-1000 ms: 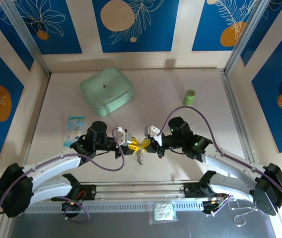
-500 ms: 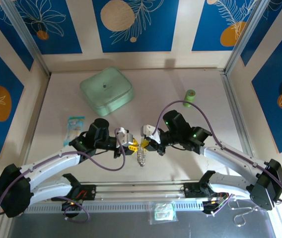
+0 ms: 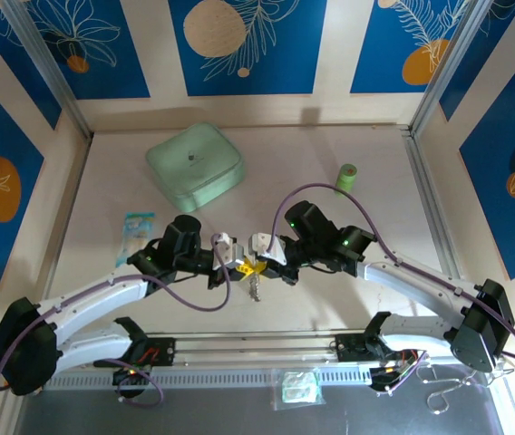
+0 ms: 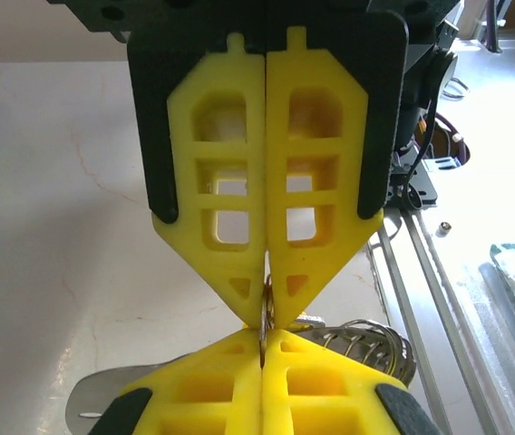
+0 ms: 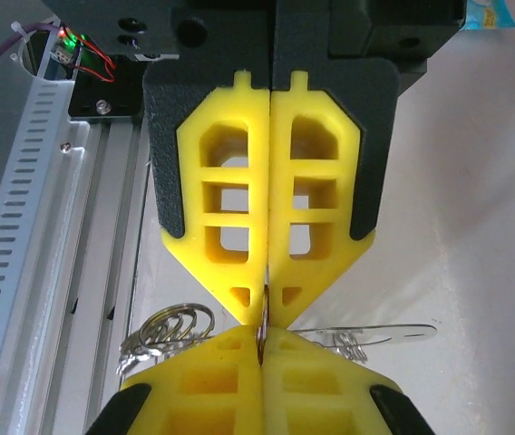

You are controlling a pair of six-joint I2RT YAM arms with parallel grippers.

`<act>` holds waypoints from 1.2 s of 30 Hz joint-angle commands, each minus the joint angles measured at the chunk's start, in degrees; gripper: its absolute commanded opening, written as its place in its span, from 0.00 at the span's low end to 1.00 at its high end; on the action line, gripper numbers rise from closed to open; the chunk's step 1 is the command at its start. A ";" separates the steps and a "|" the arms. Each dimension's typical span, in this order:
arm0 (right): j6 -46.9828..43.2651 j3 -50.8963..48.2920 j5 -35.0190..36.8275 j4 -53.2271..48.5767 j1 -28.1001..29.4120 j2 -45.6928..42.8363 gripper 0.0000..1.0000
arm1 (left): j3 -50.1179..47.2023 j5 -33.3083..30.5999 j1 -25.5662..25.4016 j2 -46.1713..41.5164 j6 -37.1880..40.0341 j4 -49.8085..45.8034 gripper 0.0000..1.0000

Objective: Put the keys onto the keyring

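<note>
My two grippers meet tip to tip above the middle of the table. The left gripper (image 3: 242,265) (image 4: 265,304) has its yellow fingers pressed together on the thin metal edge of the keyring (image 4: 267,314). The right gripper (image 3: 265,264) (image 5: 264,308) is shut on the same ring edge (image 5: 261,332) from the opposite side. The keyring's silver beaded chain (image 3: 255,288) hangs below the joined tips. Coiled silver loops (image 4: 371,341) (image 5: 169,326) and a flat pale tag (image 5: 389,333) hang beside the fingers. The keys are hidden.
A mint green case (image 3: 194,166) lies at the back left and a small green roll (image 3: 347,177) at the back right. A small packet (image 3: 137,232) lies left of the left arm. A metal rail (image 3: 257,344) runs along the near edge.
The left gripper's jaws have closed onto the ring. The right arm has shifted left, bringing the two grippers tip to tip. The chain moved slightly with them.
</note>
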 commanded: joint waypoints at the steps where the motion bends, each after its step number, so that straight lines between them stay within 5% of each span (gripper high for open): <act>1: 1.38 0.09 -1.73 2.72 -0.11 -1.43 0.13 | 1.51 1.25 -0.65 -0.16 0.84 -0.30 0.00; 4: 5.44 -4.33 -4.23 7.29 -2.75 -4.94 0.27 | -0.45 1.05 -0.59 -1.10 -1.28 3.73 0.00; 17: 13.03 -12.93 -4.87 14.85 -4.23 -9.30 0.29 | -4.42 1.49 -0.64 -1.77 -3.46 10.75 0.00; 36: 11.62 -12.05 -6.96 13.08 -4.41 -8.06 0.03 | -4.51 1.50 -0.64 -1.94 -3.27 11.12 0.00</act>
